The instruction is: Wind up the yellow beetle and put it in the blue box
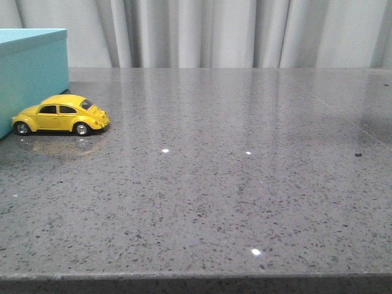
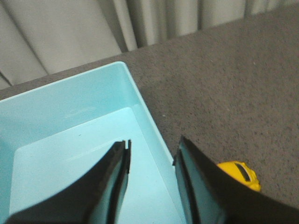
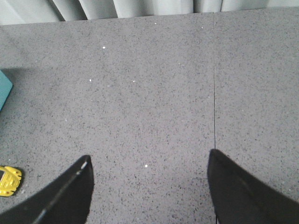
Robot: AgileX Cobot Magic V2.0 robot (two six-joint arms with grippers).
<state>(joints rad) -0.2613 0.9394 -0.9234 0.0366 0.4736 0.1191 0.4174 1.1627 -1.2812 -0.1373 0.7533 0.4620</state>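
Note:
The yellow beetle (image 1: 61,114) stands on its wheels on the grey table, right beside the blue box (image 1: 32,67) at the far left. Neither arm shows in the front view. In the left wrist view my left gripper (image 2: 152,151) is open and empty, above the box's open inside (image 2: 70,126) and its near wall; the beetle's end (image 2: 239,173) peeks out beside one finger. In the right wrist view my right gripper (image 3: 148,161) is wide open and empty over bare table, with the beetle's end (image 3: 9,181) and a box corner (image 3: 3,88) at the frame's edge.
The grey speckled table (image 1: 233,184) runs to its front edge near the bottom of the front view. Grey curtains (image 1: 245,30) hang behind it. A thin seam (image 3: 214,84) crosses the tabletop in the right wrist view.

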